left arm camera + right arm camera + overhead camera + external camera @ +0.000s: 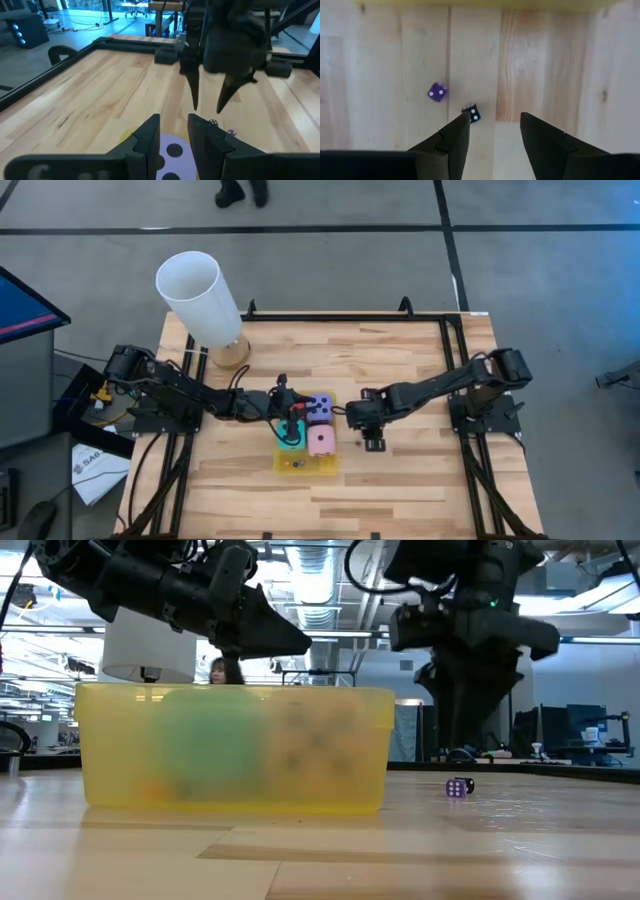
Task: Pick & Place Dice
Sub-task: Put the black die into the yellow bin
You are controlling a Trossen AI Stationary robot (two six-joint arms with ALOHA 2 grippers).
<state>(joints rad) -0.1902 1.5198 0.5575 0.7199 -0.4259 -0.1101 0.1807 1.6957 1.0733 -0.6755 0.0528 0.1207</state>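
Right claw point(495, 125) hangs released — black die point(471, 114) beside one fingertip, purple die point(437, 92) near.

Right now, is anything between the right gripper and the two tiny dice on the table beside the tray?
Nothing visible. The right gripper hangs open above bare wood, with the small black die by one fingertip and the small purple die just beyond.

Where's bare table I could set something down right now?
Bare wood lies along the near edge below the yellow tray, and in the far right corner behind the right pincer. Crowded: the tray under the left pincer, the white cylinder, and tiny dice beneath the right pincer.
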